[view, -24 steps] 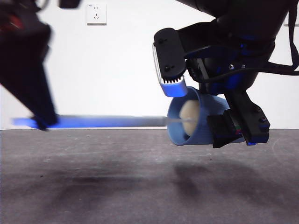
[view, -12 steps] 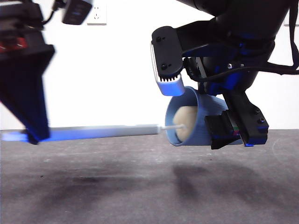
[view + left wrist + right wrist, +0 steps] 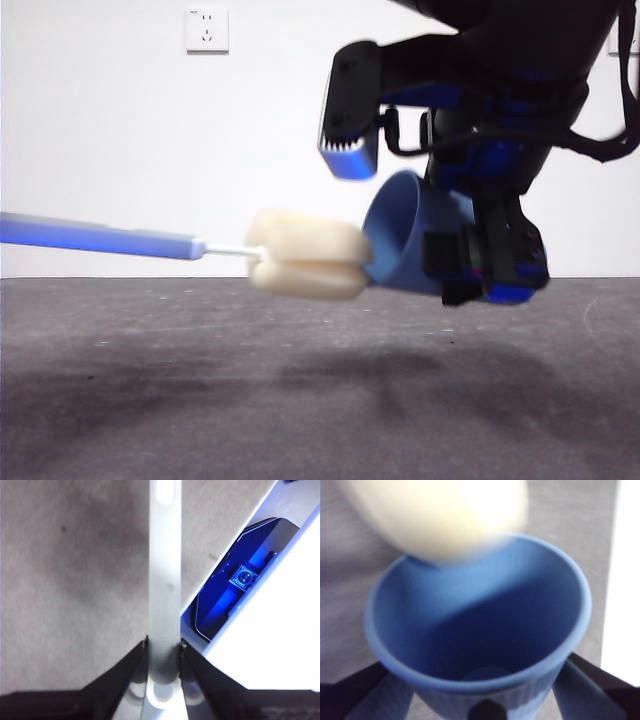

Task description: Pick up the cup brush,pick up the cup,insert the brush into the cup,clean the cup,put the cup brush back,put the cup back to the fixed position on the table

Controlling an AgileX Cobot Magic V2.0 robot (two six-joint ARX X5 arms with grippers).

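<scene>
- The cup (image 3: 405,235) hangs above the table (image 3: 300,400), tipped on its side with its mouth facing the sponge. The right gripper (image 3: 485,700) pinches it, one jaw on either side of the smooth wall.
- The brush (image 3: 200,245) lies almost level in the air beside the cup, its cream sponge head (image 3: 305,255) just outside the cup's rim, touching it or very nearly so. I cannot tell which.
- The left gripper (image 3: 164,647) is pressed together on the far end of the grey handle, well away from the cup.
- From where I stand the scrubbing looks finished or between strokes, so the risks sit in the next moves.
- If the brush goes back in, the fat sponge could snag on the cup's rim. That would push the cup round in the jaws, since smooth plastic held by its sides can slip.
- The handle is gripped only at its tail. A knock at the sponge end could lever it loose or swing it crooked, and it might then land badly when it is set down away from the cup.
- The cup is tilted. Unless it is turned upright before it is lowered, it could tip and roll off its spot.
</scene>
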